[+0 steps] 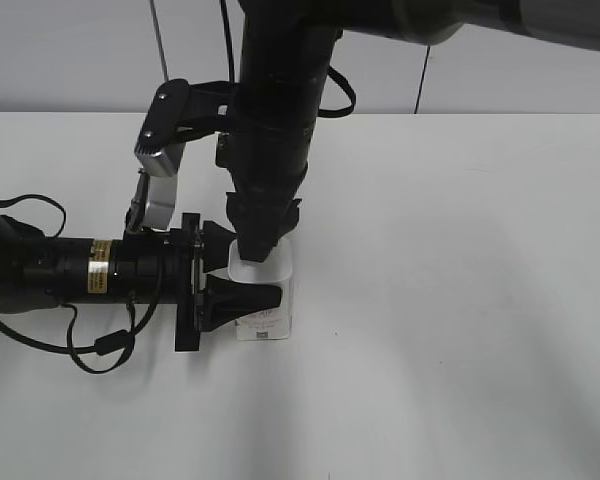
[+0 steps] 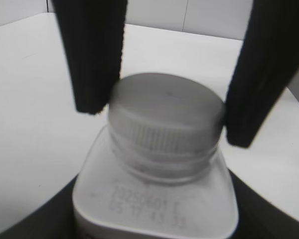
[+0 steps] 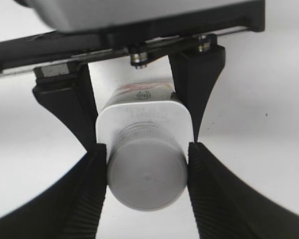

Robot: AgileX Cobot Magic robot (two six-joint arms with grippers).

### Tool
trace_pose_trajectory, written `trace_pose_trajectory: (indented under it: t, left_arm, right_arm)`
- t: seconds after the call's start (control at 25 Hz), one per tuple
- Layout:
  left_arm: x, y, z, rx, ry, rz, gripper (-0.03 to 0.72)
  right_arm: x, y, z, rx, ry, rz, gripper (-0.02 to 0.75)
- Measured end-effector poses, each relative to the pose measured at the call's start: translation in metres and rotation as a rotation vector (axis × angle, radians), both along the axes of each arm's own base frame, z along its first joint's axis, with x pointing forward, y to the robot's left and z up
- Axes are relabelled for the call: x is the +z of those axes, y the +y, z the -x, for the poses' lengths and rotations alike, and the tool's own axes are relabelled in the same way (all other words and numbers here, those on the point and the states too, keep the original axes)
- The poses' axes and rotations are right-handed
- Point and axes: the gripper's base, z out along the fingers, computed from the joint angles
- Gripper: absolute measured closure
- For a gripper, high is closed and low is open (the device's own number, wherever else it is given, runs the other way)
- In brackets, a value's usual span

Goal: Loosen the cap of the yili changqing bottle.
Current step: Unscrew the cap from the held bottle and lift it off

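Cap (image 3: 147,181) pinched from above by right hand (image 3: 145,152); left hand (image 1: 252,268) clamps bottle (image 3: 139,117).

A two-line dark code is printed on the shoulder of the yili changqing bottle (image 2: 154,204), just below the cap (image 2: 167,119); the upper line appears to read "2025060" followed by blurred characters, and the lower line is too blurred to be read with certainty. Red print on the bottle's label in the right wrist view cannot be made out, and small print on a yellow band (image 1: 99,266) around the left arm is too small to be read.
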Motion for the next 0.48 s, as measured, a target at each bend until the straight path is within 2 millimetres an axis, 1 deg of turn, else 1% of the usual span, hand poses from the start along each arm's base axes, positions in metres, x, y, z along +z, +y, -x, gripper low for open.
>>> trace_pose_trajectory:
  t: [0.16, 0.48]
  left_arm:
    - [0.0, 0.0, 0.0, 0.0, 0.0, 0.0, 0.27]
    - [0.0, 0.0, 0.0, 0.0, 0.0, 0.0, 0.27]
  right_arm:
    - [0.0, 0.0001, 0.0001, 0.08, -0.017, -0.001, 0.336]
    - [0.0001, 0.0003, 0.0003, 0.091, -0.018, -0.004, 0.336]
